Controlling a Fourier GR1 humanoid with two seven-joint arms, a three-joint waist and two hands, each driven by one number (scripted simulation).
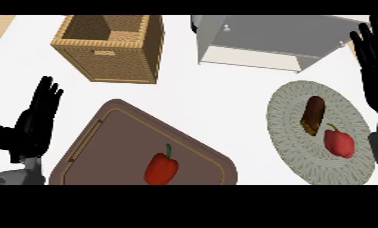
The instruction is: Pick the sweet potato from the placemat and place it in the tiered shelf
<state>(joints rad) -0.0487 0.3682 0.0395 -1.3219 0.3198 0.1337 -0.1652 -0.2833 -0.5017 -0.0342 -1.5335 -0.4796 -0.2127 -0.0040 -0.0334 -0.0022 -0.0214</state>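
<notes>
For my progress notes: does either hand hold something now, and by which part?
Nothing is held. The left hand and right hand are both open, and the sweet potato lies untouched on the placemat.

Sweet potato (314,115): you'll see it as a dark brown, stubby, elongated root with a lighter yellowish patch at its lower end.
Pose: it lies flat, its long axis running nearly top to bottom in your view, tilted slightly.
Place: it rests on the placemat (291,137), a round, grey-green woven mat at your right, in the mat's upper middle.
Shelf (269,42): look to the upper right, above the placemat; it's a grey box with a pale cream inner floor, its open side facing you.
</notes>
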